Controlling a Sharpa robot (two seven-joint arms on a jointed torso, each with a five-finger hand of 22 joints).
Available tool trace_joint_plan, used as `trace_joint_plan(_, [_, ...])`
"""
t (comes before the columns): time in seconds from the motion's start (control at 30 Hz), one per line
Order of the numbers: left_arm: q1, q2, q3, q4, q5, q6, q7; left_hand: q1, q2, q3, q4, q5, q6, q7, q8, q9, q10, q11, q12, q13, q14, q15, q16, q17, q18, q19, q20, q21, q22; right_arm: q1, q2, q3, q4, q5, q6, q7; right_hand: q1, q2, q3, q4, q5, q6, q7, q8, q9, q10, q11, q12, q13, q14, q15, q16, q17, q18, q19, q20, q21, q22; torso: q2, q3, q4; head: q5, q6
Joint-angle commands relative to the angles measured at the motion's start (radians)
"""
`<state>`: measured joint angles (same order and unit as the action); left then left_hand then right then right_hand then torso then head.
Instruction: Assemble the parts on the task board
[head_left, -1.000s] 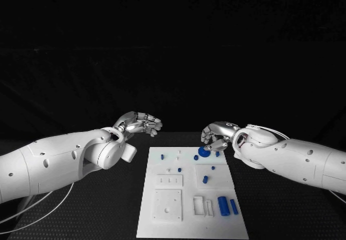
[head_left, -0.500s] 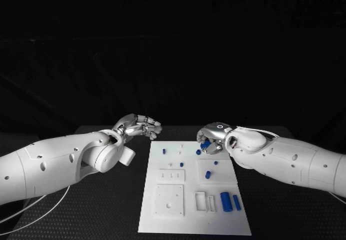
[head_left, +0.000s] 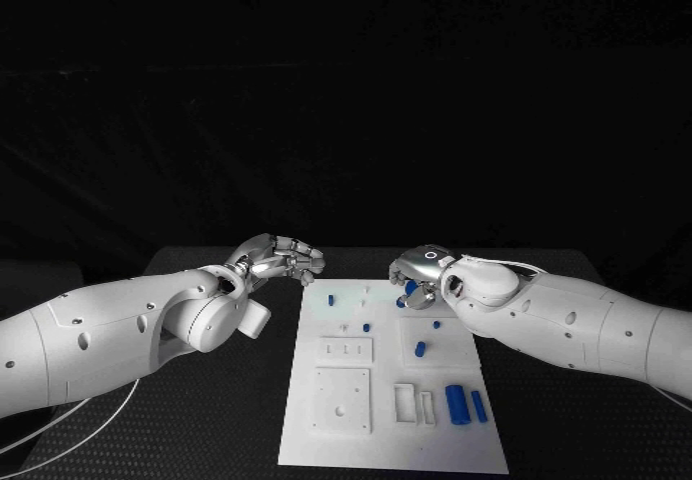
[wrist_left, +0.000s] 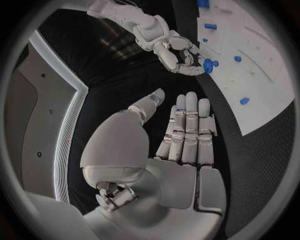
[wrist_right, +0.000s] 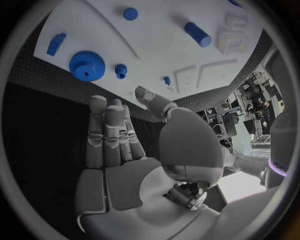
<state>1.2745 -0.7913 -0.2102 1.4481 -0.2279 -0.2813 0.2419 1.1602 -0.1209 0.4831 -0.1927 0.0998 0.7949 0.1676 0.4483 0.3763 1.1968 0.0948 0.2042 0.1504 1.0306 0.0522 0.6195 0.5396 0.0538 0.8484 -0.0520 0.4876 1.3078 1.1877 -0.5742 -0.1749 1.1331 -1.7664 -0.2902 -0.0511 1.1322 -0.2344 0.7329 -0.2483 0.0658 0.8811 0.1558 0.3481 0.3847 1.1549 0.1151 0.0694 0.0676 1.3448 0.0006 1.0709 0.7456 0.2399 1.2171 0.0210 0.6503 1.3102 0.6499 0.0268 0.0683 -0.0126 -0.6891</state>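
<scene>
Station entry, as I read it from the remote desk.

1. Board (head_left: 329, 440): white plate, long axis running away from the robot, centred on the table (head_left: 216, 400). Bare black mat shows along both long edges. The far edge lies between the two hands.
2. Left hand (head_left: 281, 258): hovering over the mat just off the board's far left corner. In the left wrist view its fingers (wrist_left: 187, 125) are straight and side by side, the thumb is apart, and nothing is held.
3. Right hand (head_left: 418, 275): over the board's far right part. In the right wrist view its fingers (wrist_right: 106, 130) are stretched out, the thumb is apart, and the palm is empty.
4. Gear (wrist_right: 87, 65): blue, lying flat on the board close to the far edge, just beyond the right fingertips. I cannot tell whether they touch it.
5. Small gear (wrist_right: 120, 70): beside the gear, apart from it.
6. Two cylinders (head_left: 457, 403): blue, lying side by side at the near right, parallel, long axes along the board's length.
7. Short pegs (head_left: 332, 298): blue, scattered well apart over the far half.
8. White blocks (head_left: 402, 400): beside the cylinders, long axes matching theirs.
9. Surface: black textured mat. Backdrop beyond the table is black.
</scene>
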Motion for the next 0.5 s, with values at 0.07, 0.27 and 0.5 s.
trace_joint_plan(0.07, [0.001,-0.005,0.001,0.013,-0.004,0.016,0.009,-0.011,-0.002,0.004,-0.002,0.004,0.003,0.006,-0.004,-0.001,-0.005,0.006,-0.006,0.001,-0.006,-0.003,-0.004,0.001,-0.002,-0.007,0.001,0.005,0.023,-0.006,0.009,0.000,-0.014,-0.043,0.007,-0.012,0.003,-0.008,0.008,0.001,-0.004,-0.008,0.001,-0.004,0.000,-0.005,0.000,-0.004,0.000,-0.006,0.001,0.008,0.000,0.022,0.021,-0.023,0.006,0.022,0.013,-0.0004,0.0091,-0.003,0.003])
trace_joint_plan(0.27, [0.001,-0.007,0.001,0.022,0.000,0.017,0.009,-0.013,-0.001,0.004,-0.001,0.004,0.003,0.006,-0.004,-0.001,-0.005,0.006,-0.007,0.002,-0.007,-0.003,-0.005,0.002,-0.002,-0.008,0.001,0.006,0.022,-0.016,0.019,0.000,-0.030,-0.054,0.020,-0.014,0.006,-0.007,0.011,0.001,-0.004,-0.008,0.001,-0.004,0.000,-0.006,0.000,-0.003,0.000,-0.007,0.001,0.016,-0.002,0.022,0.022,-0.024,0.012,0.021,0.022,-0.0026,0.0149,-0.008,0.004])
trace_joint_plan(0.5, [0.001,-0.020,0.002,0.040,0.001,0.020,0.008,-0.014,-0.001,0.005,-0.001,0.004,0.003,0.006,-0.004,-0.001,-0.005,0.006,-0.007,0.002,-0.007,-0.003,-0.005,0.002,-0.002,-0.008,0.001,0.006,0.022,-0.022,0.022,0.000,-0.043,-0.063,0.037,-0.017,0.005,-0.007,0.011,0.001,-0.004,-0.008,0.001,-0.004,0.000,-0.006,0.000,-0.003,0.000,-0.008,0.000,0.020,-0.002,0.022,0.023,-0.023,0.014,0.021,0.033,-0.0020,0.0186,-0.012,0.010])
